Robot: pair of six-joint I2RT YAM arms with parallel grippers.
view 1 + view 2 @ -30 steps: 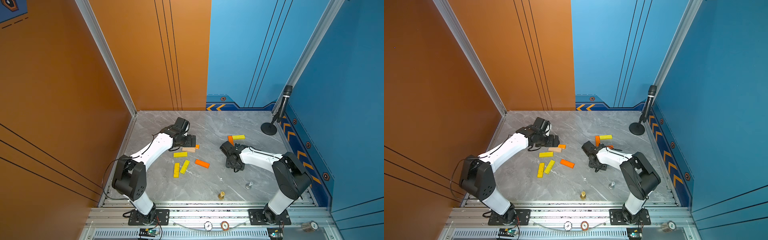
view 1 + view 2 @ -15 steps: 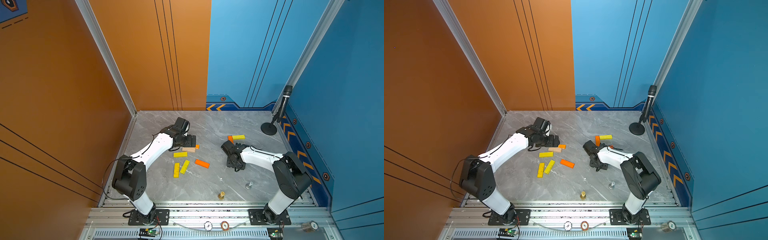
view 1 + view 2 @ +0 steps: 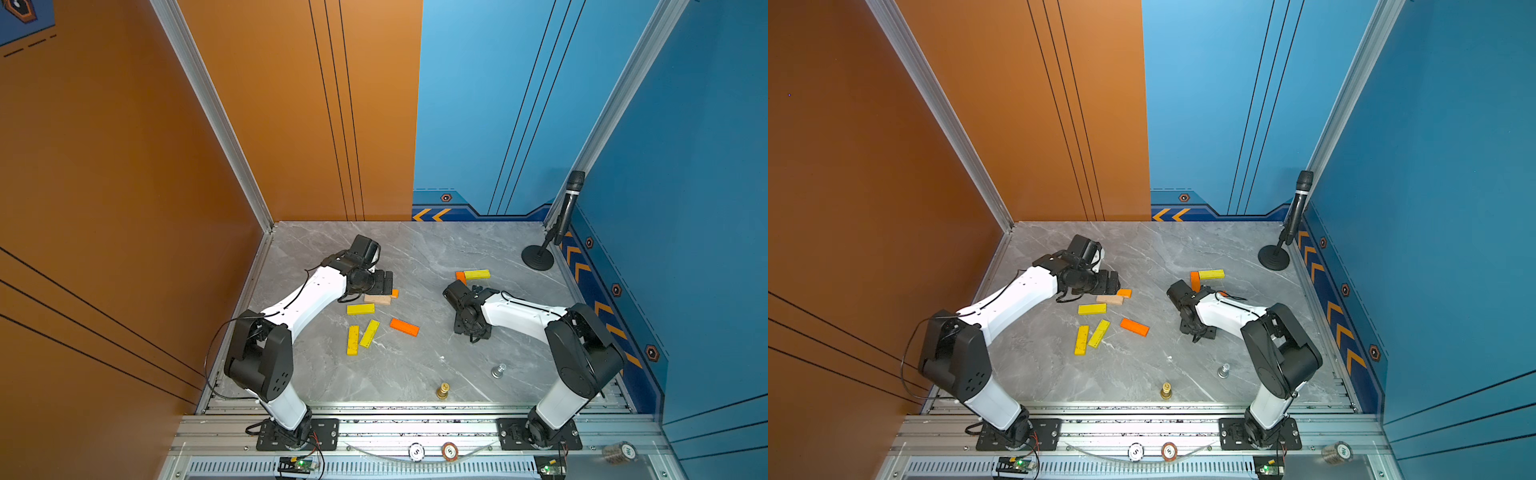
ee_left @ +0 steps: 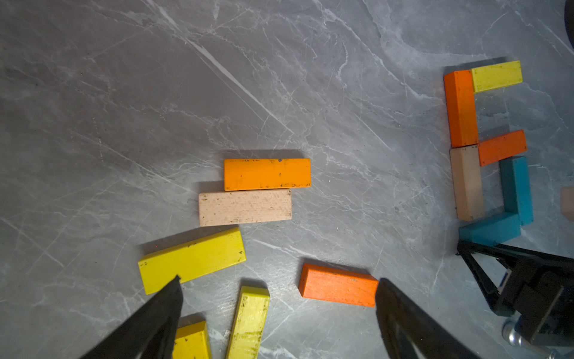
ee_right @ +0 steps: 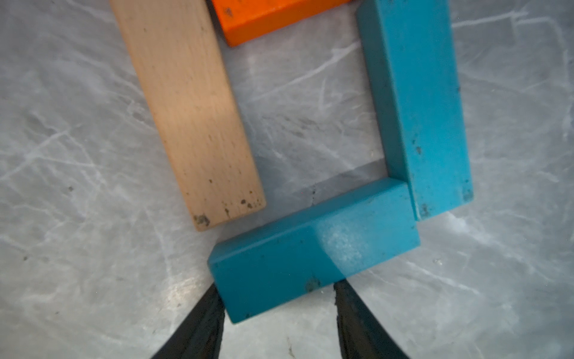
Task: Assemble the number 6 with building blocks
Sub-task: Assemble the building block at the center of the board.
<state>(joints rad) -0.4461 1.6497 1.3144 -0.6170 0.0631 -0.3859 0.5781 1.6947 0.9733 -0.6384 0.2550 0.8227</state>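
Note:
The number 6 (image 4: 484, 155) lies in the left wrist view: yellow top, orange stem and middle bar, tan block (image 5: 192, 108) lower left, upright teal block (image 5: 416, 99) on the right. Its bottom teal block (image 5: 310, 251) lies tilted below them. My right gripper (image 5: 278, 287) is open, with the left fingertip at that block's left end, the right one at its long near side and the block's near left corner between them. In both top views the right arm (image 3: 515, 311) (image 3: 1225, 311) hides most of the digit. My left gripper (image 4: 278, 281) (image 3: 384, 282) hangs open over loose building blocks: orange (image 4: 338, 286), yellow (image 4: 192, 259), tan (image 4: 245, 206).
A gold chess-like piece (image 3: 443, 390) and a silver one (image 3: 498, 370) stand near the table's front edge. A microphone on a round stand (image 3: 538, 259) stands at the back right corner. Orange and blue walls close three sides.
The right wrist has edged very slightly toward the back of the table. The left arm and the loose blocks have not moved.

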